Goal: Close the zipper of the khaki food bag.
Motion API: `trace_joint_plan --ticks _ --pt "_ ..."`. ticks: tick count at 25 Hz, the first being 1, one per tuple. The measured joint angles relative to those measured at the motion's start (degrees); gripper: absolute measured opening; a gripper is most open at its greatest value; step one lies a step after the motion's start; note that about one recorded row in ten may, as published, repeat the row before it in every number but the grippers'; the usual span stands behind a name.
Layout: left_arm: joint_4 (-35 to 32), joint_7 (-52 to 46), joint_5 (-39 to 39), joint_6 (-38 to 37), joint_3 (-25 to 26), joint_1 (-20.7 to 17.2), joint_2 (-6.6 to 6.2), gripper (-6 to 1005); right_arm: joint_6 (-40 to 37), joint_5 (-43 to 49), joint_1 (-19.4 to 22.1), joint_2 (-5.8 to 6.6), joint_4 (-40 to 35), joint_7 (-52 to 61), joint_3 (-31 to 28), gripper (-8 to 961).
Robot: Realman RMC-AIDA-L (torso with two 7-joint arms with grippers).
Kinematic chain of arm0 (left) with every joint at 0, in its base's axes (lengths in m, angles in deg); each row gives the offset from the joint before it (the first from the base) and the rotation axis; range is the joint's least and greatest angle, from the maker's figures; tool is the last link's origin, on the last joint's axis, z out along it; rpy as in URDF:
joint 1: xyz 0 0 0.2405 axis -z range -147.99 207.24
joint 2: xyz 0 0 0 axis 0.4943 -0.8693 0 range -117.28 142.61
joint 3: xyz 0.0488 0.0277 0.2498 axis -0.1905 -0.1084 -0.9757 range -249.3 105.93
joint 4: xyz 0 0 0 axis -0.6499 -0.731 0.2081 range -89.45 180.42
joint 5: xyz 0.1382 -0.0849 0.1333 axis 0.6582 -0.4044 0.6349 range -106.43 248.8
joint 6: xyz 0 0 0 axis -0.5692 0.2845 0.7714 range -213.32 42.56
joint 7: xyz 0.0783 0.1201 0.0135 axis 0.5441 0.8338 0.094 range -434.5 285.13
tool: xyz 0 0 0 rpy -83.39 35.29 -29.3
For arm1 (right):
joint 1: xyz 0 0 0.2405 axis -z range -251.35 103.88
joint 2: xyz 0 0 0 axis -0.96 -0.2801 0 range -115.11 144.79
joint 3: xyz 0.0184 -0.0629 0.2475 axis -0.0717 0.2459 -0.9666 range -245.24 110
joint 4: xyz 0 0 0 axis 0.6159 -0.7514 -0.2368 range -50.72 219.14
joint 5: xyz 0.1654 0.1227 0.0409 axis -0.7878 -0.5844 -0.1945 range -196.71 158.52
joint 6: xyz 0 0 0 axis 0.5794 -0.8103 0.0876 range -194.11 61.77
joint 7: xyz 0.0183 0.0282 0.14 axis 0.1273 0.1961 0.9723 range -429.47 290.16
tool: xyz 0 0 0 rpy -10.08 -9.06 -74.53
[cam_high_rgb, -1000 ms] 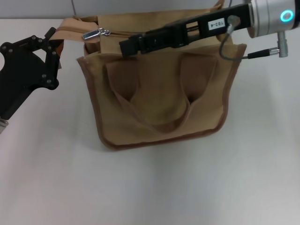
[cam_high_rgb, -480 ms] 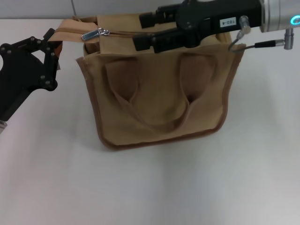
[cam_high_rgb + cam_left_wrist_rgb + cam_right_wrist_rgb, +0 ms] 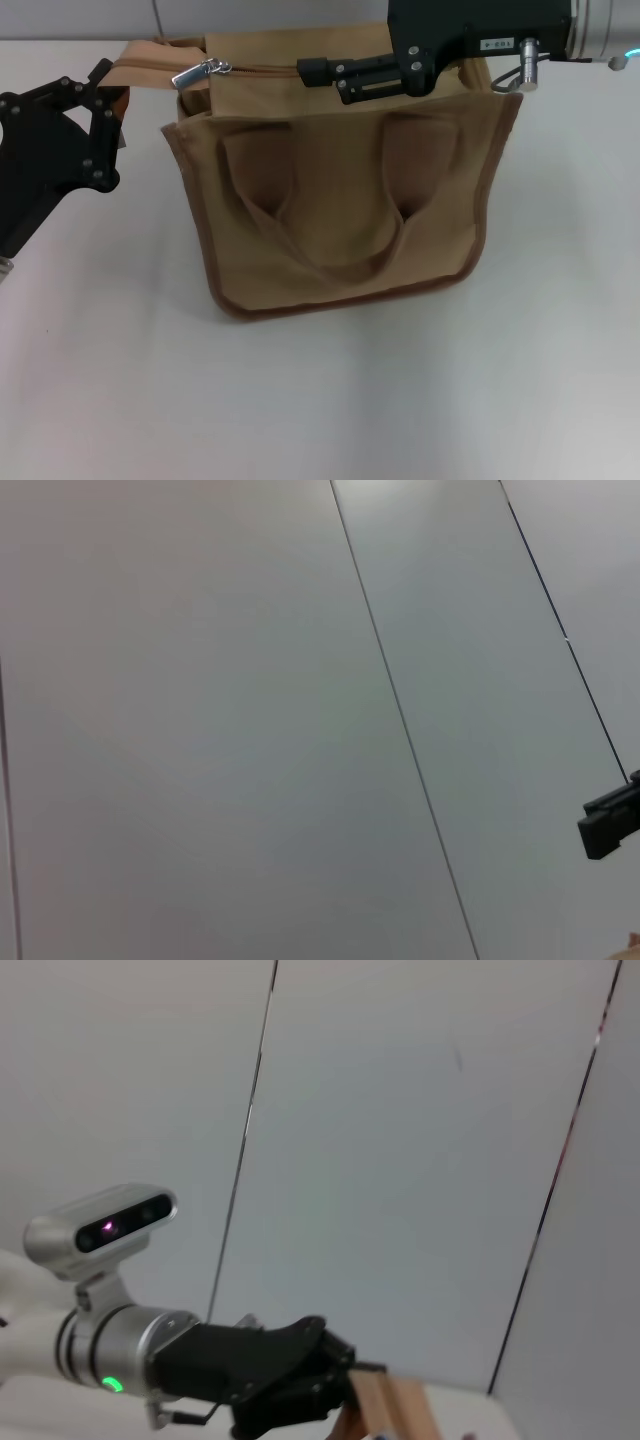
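The khaki food bag point(image 3: 340, 215) stands in the middle of the white table, handles folded down on its front. The zipper's silver slider and pull tab point(image 3: 203, 72) lie at the left end of the zipper line point(image 3: 260, 70) along the bag's top. My left gripper point(image 3: 113, 95) is at the bag's left end, shut on its tan end strap point(image 3: 140, 55); the right wrist view also shows this gripper point(image 3: 300, 1370) on the strap point(image 3: 390, 1405). My right gripper point(image 3: 330, 82) is open and empty over the bag's top, to the right of the slider and apart from it.
The white table point(image 3: 320, 400) spreads in front of and beside the bag. A grey panelled wall point(image 3: 300, 720) stands behind. The right arm's silver wrist point(image 3: 600, 25) and cable plug point(image 3: 525, 65) hang above the bag's right top corner.
My right gripper has drawn back to the right and away from the bag's front, farther from the slider. The left gripper, the bag and the slider have stayed in place.
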Motion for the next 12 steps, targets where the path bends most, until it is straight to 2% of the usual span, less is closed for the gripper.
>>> trace_joint_plan --ticks 3,7,10,11,12 --pt "0.45 -0.02 -0.02 -0.08 0.00 0.38 0.00 15 1.32 -1.08 -0.67 0.00 2.25 -1.75 0.49 779" --pt "0.76 -0.03 -0.04 -0.09 0.00 0.54 -0.05 15 1.26 -1.18 -2.04 0.32 4.07 3.76 0.70 779" --pt "0.79 -0.02 -0.39 0.01 0.05 0.57 -0.06 15 0.39 -1.20 -3.17 1.06 4.66 12.86 0.65 779" --pt "0.79 -0.02 -0.55 0.05 0.06 0.58 -0.07 15 -0.34 -1.19 -3.98 1.54 4.78 21.85 0.42 779" --pt "0.79 -0.02 -0.55 0.05 0.06 0.58 -0.07 15 -0.34 -1.19 -3.98 1.54 4.78 21.85 0.42 779"
